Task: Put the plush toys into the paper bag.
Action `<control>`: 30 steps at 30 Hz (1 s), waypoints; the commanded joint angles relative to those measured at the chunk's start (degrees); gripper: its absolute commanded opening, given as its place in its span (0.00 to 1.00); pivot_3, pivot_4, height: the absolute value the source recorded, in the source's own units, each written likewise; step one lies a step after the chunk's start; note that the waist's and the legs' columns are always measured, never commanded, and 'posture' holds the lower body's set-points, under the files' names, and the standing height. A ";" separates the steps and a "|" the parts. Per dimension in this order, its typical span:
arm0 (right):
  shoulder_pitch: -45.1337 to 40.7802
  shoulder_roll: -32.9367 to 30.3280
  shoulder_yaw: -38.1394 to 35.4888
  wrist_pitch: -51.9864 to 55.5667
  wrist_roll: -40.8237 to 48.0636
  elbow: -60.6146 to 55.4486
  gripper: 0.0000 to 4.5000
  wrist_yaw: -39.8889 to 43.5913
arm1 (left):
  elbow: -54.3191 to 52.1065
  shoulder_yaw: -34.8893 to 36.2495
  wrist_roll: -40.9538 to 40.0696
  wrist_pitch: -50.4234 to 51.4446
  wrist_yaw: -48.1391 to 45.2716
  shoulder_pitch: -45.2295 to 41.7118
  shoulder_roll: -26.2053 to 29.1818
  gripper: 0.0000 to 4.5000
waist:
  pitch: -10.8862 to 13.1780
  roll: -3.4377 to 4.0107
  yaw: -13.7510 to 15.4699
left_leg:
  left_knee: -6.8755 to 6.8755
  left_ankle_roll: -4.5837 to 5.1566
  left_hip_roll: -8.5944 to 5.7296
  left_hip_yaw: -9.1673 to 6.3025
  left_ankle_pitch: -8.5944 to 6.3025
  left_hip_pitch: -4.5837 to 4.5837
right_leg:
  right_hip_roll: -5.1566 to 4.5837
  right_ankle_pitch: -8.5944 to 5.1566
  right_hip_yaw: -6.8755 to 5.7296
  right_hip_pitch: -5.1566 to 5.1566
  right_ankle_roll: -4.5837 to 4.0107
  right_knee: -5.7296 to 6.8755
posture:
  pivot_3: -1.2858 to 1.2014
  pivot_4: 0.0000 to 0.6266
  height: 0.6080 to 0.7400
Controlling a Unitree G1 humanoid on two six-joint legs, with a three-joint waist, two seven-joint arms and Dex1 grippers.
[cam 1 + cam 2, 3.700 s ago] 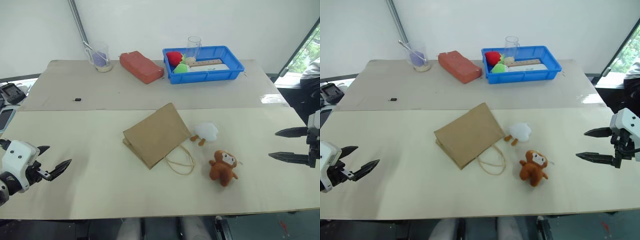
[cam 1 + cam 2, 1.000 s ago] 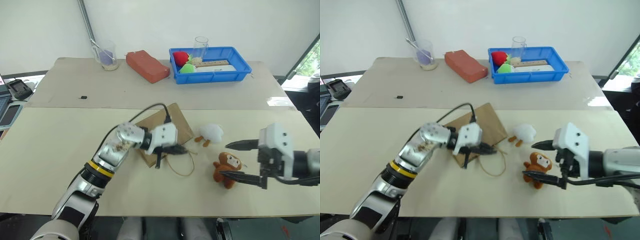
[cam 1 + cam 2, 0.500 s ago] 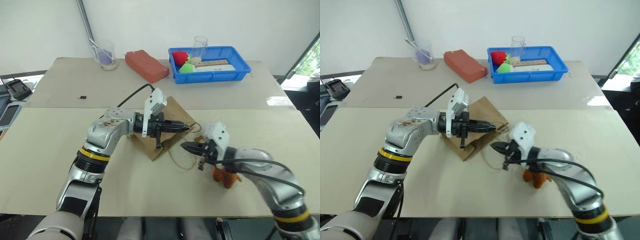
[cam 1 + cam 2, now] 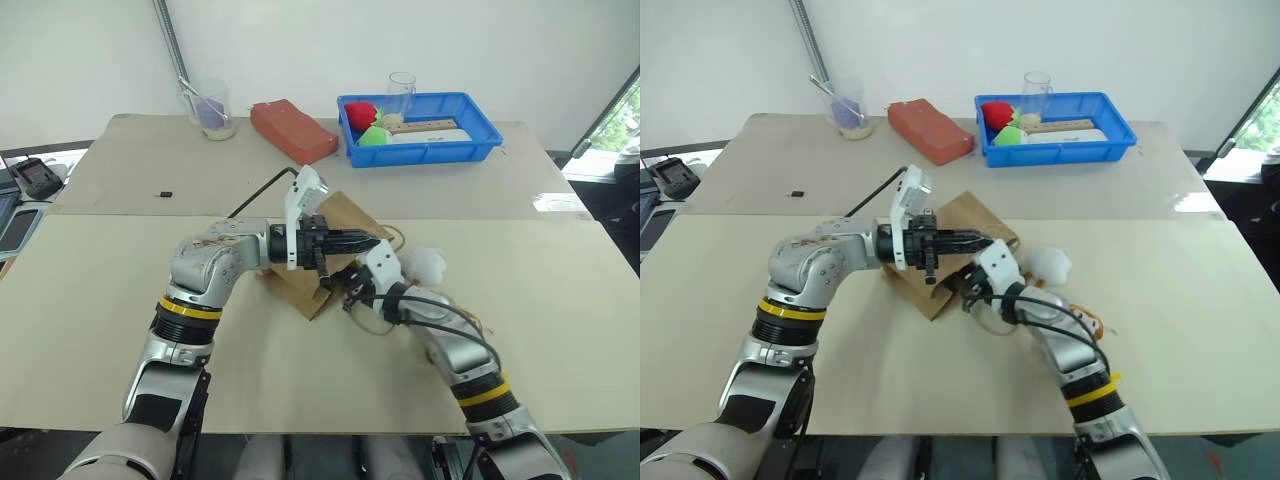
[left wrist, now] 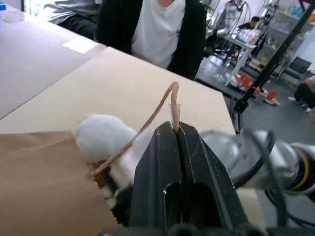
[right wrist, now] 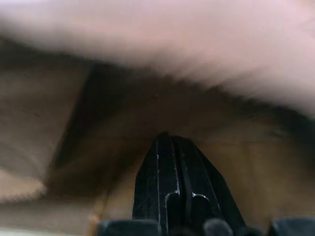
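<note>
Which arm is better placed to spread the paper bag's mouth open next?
Right. Its shut end effector sits at the paper bag mouth, while the left end effector is clamped on the bag handle.

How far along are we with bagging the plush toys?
No toy is bagged yet. The white plush toy lies on the table beside the paper bag. In hand: the left hand is shut on a bag handle, lifting it, and the shut right hand is poking into the bag's mouth, apparently to open it. Left: both toys; the monkey is hidden by the right arm.
</note>
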 commanded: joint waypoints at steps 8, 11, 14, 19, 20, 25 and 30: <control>1.35 3.53 -0.15 -3.08 -3.72 5.33 0.01 -2.74 | -1.81 5.58 -1.75 -1.92 4.23 -5.43 2.00 0.00 | -0.01 0.01 -0.95 | 0.00 -0.01 0.02 -0.07 0.01 0.06 | 0.02 0.00 -0.02 0.03 -0.01 0.06 | 0.52 0.24 1.00; 1.58 3.95 -0.15 -2.31 -4.31 6.06 0.01 -2.73 | -3.06 5.30 0.51 -5.29 6.44 -8.17 2.24 0.00 | -0.02 0.02 -1.13 | -0.04 -0.02 0.02 -0.11 0.01 0.12 | 0.02 0.00 -0.02 0.06 -0.01 0.10 | 0.52 0.24 1.00; 1.53 4.00 -0.09 -1.94 -4.64 6.47 0.01 -2.53 | -4.94 4.76 2.12 -7.90 8.35 -9.93 2.10 0.00 | -0.02 0.02 -1.16 | -0.05 -0.03 0.02 -0.11 0.02 0.16 | 0.02 0.00 -0.03 0.11 -0.01 0.09 | 0.52 0.24 1.00; 1.28 4.25 -0.16 -1.22 -4.82 6.97 0.01 -2.45 | -6.91 2.70 7.56 -15.10 10.15 -11.13 3.17 0.00 | -0.05 0.03 -1.23 | -0.11 -0.05 0.02 -0.10 0.02 0.22 | 0.03 0.01 -0.01 0.13 -0.01 0.10 | 0.52 0.24 1.00; 1.21 4.30 -0.20 -1.14 -4.85 7.06 0.01 -2.49 | -6.83 2.20 9.30 -17.37 10.56 -11.39 3.47 0.00 | -0.06 0.03 -1.23 | -0.12 -0.05 0.02 -0.10 0.03 0.23 | 0.03 0.01 -0.01 0.14 -0.01 0.10 | 0.52 0.24 1.00; 0.85 4.33 -0.41 -1.01 -4.86 7.60 0.01 -2.41 | -4.98 0.01 17.38 -28.57 12.35 -12.87 4.61 0.00 | -0.06 0.03 -1.24 | -0.12 -0.08 0.01 -0.08 0.04 0.23 | 0.03 0.01 -0.01 0.14 -0.01 0.08 | 0.52 0.24 1.00; 0.46 4.18 -0.51 -1.09 -4.95 8.23 0.01 -2.12 | -3.39 -1.03 21.27 -35.31 12.83 -13.08 4.46 0.00 | -0.08 0.03 -1.27 | -0.13 -0.09 0.01 -0.06 0.05 0.25 | 0.04 0.01 0.00 0.15 -0.01 0.10 | 0.52 0.24 1.00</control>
